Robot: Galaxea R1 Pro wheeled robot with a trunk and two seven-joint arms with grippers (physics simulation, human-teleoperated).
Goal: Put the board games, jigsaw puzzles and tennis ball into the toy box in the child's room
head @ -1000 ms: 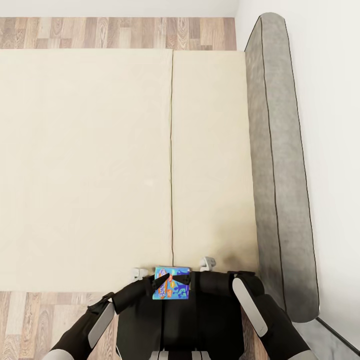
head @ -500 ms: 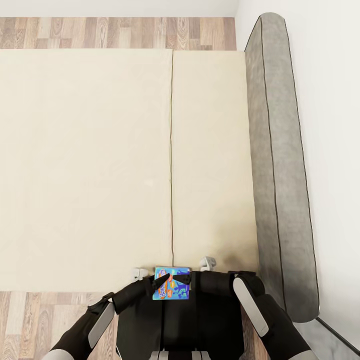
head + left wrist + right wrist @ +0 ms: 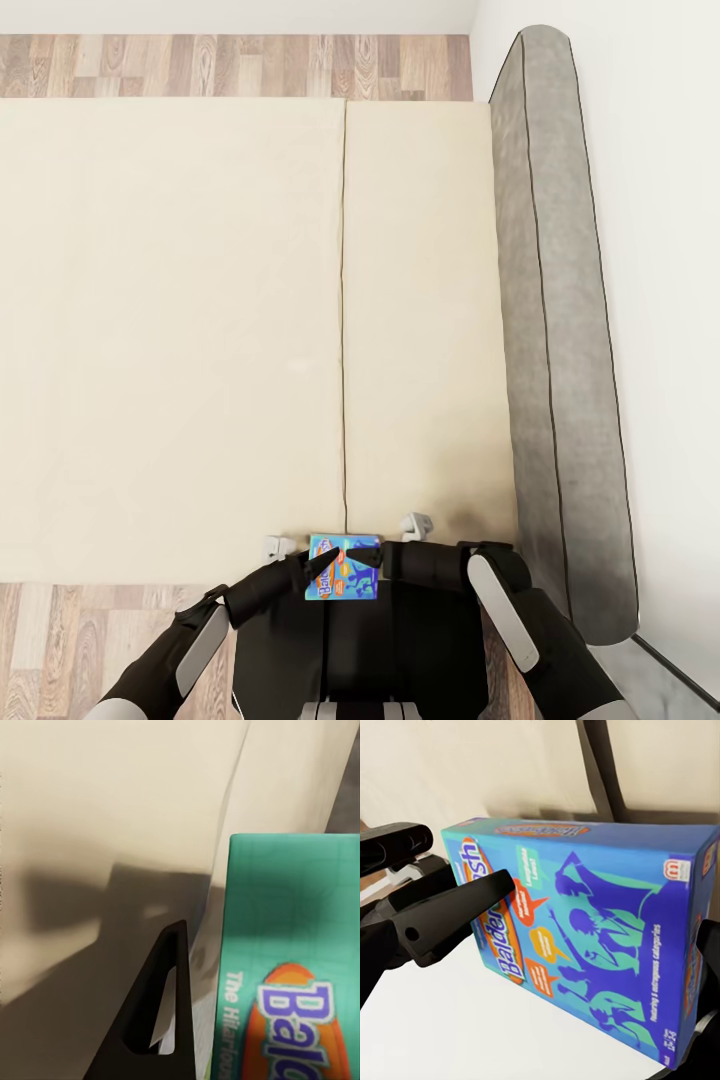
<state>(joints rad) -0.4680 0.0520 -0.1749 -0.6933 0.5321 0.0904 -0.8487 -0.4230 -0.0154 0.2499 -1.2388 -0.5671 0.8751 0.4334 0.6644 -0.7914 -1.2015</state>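
Left claw (image 3: 318,570) sits against one side of the blue board game (image 3: 344,567), one dark finger (image 3: 161,1012) showing beside the box's green edge; whether it pinches, I cannot tell. The box stands on edge, held up over the robot's trunk at the near side of the bed (image 3: 180,330). Right claw (image 3: 372,565) clamps it, finger (image 3: 454,916) across the lid, probably for carrying to the toy box.

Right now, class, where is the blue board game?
In the head view the blue board game is held up between the left gripper and the right gripper, close in front of the robot's trunk, at the near edge of the bed.
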